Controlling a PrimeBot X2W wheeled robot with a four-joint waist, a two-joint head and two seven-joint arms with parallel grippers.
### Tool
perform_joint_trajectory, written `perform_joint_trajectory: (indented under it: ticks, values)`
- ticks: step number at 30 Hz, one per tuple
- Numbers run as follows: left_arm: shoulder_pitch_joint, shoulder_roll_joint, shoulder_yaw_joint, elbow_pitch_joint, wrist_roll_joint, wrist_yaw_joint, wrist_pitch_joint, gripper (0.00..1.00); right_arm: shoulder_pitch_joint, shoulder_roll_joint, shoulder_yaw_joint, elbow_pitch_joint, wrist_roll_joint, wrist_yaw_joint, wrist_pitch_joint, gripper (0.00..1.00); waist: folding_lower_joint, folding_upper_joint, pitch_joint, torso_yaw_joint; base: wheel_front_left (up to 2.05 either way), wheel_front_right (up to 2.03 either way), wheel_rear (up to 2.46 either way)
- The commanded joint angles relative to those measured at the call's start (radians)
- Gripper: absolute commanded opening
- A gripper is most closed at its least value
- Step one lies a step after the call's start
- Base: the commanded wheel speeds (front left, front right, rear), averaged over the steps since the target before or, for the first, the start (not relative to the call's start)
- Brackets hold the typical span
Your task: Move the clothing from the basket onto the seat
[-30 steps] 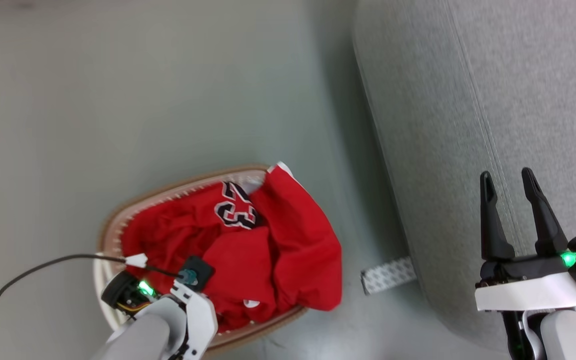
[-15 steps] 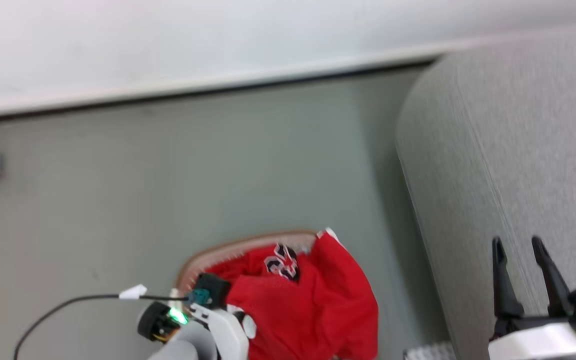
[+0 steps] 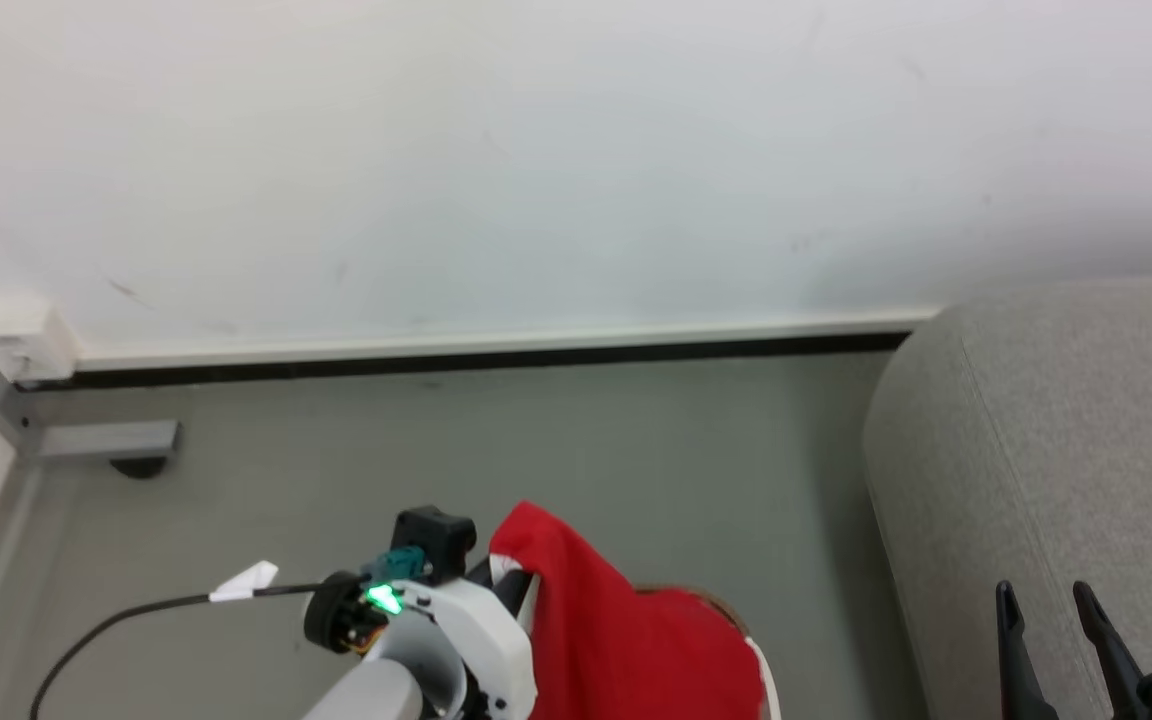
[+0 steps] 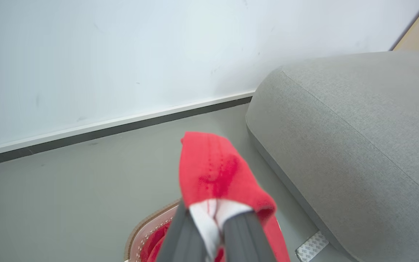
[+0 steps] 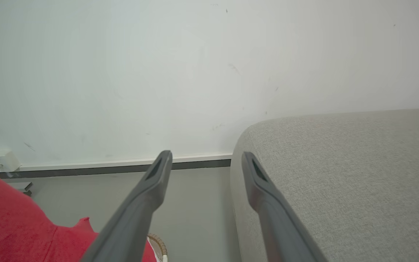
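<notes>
My left gripper [image 3: 504, 578] is shut on a red garment with white trim [image 3: 626, 640], and the cloth drapes over its fingers and hangs down to the right. In the left wrist view the white hem sits pinched between the two fingers [image 4: 209, 218], with the red clothing [image 4: 213, 174] bunched above them. Beneath the cloth, the basket's brown rim [image 3: 716, 598] peeks out, and more red lies inside the basket [image 4: 147, 227]. The grey seat [image 3: 1056, 450] stands to the right. Over its edge my right gripper [image 3: 1044, 600] is open with nothing between its fingers [image 5: 158, 174].
A white wall with a dark baseboard [image 3: 486, 358] runs behind. A grey bracket [image 3: 111, 440] and a small white box [image 3: 26, 340] sit at the left corner. A black cable [image 3: 136, 612] trails from my left wrist. A patterned pad [image 4: 311, 245] lies under the seat's edge.
The head camera has tilted up from the floor to the wall. My left gripper has risen out of the basket with the red garment. The right gripper stays open.
</notes>
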Motion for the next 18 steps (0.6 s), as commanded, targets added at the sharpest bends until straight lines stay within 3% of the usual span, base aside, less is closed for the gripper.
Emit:
perform_joint_trajectory:
  ticks: [1,9,18]
  values:
    - [0.013,0.011,0.006,-0.025,-0.006,0.008,0.008,0.0,0.016,-0.004,-0.002,0.002,-0.008,-0.002,-0.002,1.0,0.0003,0.0,-0.036,0.026,0.0,0.0,0.0]
    - [0.03,0.073,0.053,-0.279,-0.028,0.08,0.086,0.0,0.041,-0.004,0.01,0.013,-0.014,-0.002,-0.002,1.0,0.0003,0.0,-0.081,0.039,0.0,0.0,0.0]
    - [0.016,0.114,0.082,-0.408,-0.031,0.126,0.149,0.0,0.039,-0.005,0.067,0.021,-0.015,-0.002,-0.002,1.0,0.0003,0.0,-0.091,0.04,0.0,0.0,0.0]
